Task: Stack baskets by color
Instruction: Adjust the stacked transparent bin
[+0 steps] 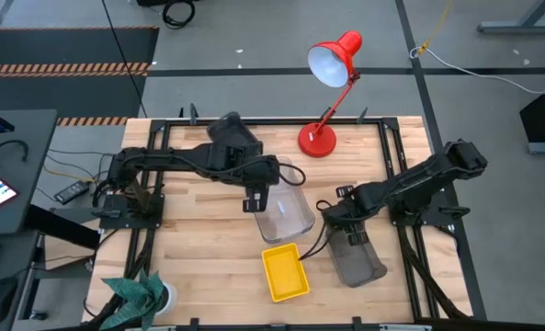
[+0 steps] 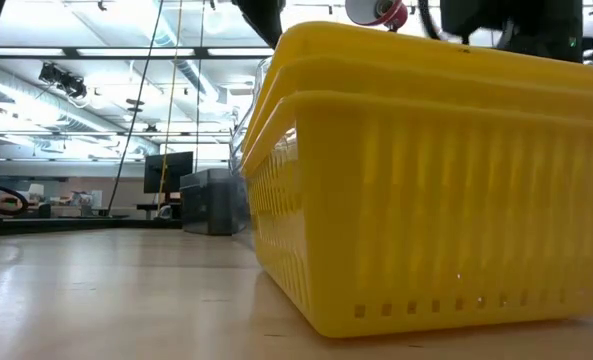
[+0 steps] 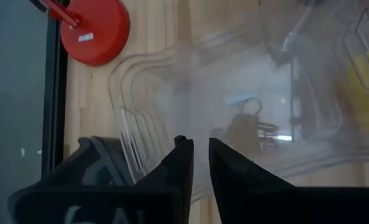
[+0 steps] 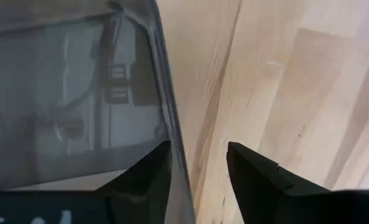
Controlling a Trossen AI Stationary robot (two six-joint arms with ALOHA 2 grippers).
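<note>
- We see the wooden table [image 1: 208, 230] carrying both arms and three groups of baskets near its middle and front.
- The red desk lamp [image 1: 332, 69] stands at the table's far edge, its round base [image 3: 96, 28] just beside the clear baskets in the left wrist view.
- The clear baskets [image 1: 286, 213] lie mid-table, nested; the left wrist view shows several rims one inside another [image 3: 172, 81].
- The smoky grey baskets [image 1: 357, 260] lie to the right of the yellow ones, near the front edge.
- The yellow baskets [image 1: 284, 271] sit at the front centre, in front of the clear group and left of the grey one; in the low view we count stacked rims [image 2: 426, 70] filling most of the picture.
- The left gripper [image 1: 258, 200] hangs at the clear baskets' far end. Its fingers [image 3: 184, 165] stand close together with a narrow gap, and they hover well above the clear baskets with nothing in that gap.
- The right gripper [image 1: 341, 225] sits at the grey baskets' far end. Its fingers [image 4: 150, 168] stand apart, straddling the grey rim [image 4: 165, 106]: one finger inside the basket, the other outside over bare wood, neither visibly pressing the wall.
</note>
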